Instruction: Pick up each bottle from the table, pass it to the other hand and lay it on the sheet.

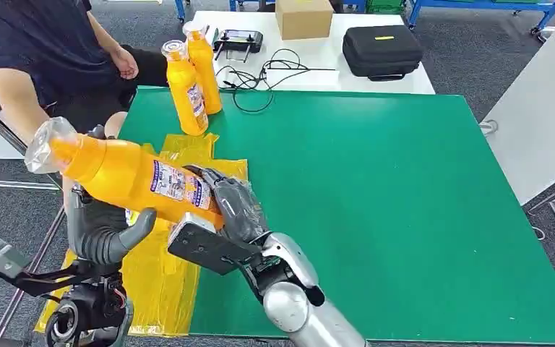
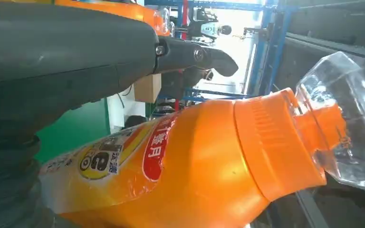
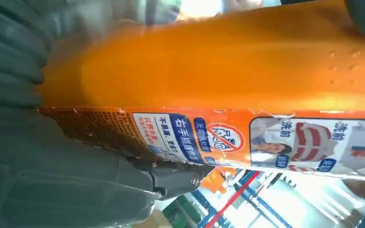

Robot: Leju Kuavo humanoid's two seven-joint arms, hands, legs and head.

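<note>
i see the right (image 1: 231,210) hand gripping one bottle (image 1: 134,173) above the sheet (image 1: 159,282), the left hand still open around it.

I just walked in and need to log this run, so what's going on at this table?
The robot is mid-handover: an orange bottle lies nearly level in the air between its two hands, above the yellow sheet. The left robot hand is still open around it near the neck end, the right robot hand grips its base end. Two more orange bottles stand upright at the far edge of the green table. A seated person is beside the table.
</note>
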